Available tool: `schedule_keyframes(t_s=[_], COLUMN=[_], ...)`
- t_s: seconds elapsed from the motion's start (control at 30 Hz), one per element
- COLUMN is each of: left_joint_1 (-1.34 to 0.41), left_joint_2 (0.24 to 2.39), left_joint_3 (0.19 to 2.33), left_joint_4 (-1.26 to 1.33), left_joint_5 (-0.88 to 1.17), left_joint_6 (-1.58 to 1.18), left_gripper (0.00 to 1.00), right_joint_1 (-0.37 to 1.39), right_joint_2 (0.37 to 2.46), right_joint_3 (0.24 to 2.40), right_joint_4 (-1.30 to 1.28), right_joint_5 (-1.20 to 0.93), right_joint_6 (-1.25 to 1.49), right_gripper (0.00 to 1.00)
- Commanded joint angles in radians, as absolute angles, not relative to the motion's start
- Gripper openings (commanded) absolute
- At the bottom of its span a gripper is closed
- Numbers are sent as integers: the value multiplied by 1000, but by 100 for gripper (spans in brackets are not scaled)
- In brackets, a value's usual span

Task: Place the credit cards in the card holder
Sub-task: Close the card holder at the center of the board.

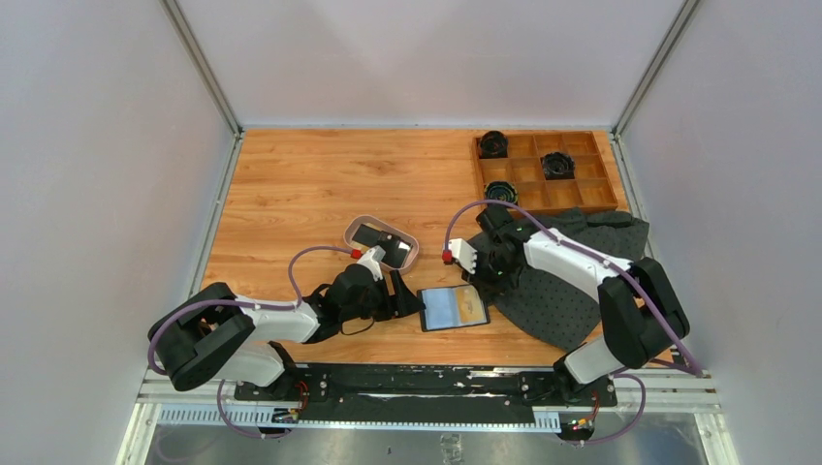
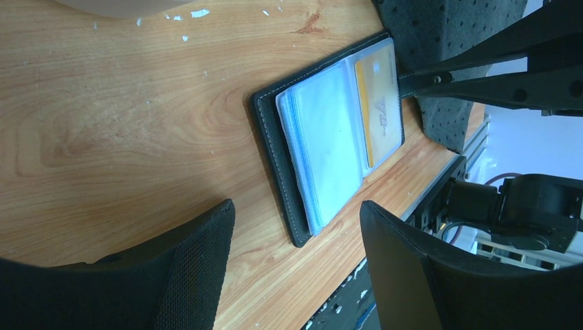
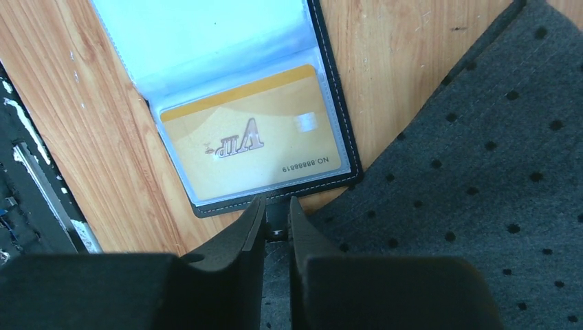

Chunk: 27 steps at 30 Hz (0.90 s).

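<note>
Bright light, soft shadows. Glare whitens the clear sleeves of the black leather-like card holder. Wrist-view foregrounds blur.

The wooden surface bears an open card holder near the front, an oval tray behind it, a compartment box far right and a dotted cloth.
</note>
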<state>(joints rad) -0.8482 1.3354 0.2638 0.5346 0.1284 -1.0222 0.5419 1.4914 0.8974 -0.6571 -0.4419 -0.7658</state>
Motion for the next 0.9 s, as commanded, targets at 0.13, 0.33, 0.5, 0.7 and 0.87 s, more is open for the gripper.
schedule_keyframes(t_s=[0.13, 0.33, 0.5, 0.7, 0.87], left_joint_1=[-859, -859, -859, -859, -859], left_joint_2=[1344, 1356, 1364, 1356, 1345], left_joint_3=[261, 267, 274, 267, 258], left_joint_4=[523, 523, 523, 523, 522], left_joint_5=[118, 127, 137, 128, 112], left_joint_6=[-1014, -1017, -1018, -1023, -1027], left_gripper=[73, 74, 74, 74, 69], right_joint_1=[554, 549, 550, 570, 644], right_joint_2=[1443, 1406, 1385, 1432, 1544], right_joint_3=[918, 934, 973, 1063, 1156], right_joint_4=[-698, -711, -715, -715, -703], right_joint_5=[-483, -551, -634, -757, -851], right_joint_6=[-775, -771, -749, -701, -623], right_gripper=[0, 0, 0, 0, 0])
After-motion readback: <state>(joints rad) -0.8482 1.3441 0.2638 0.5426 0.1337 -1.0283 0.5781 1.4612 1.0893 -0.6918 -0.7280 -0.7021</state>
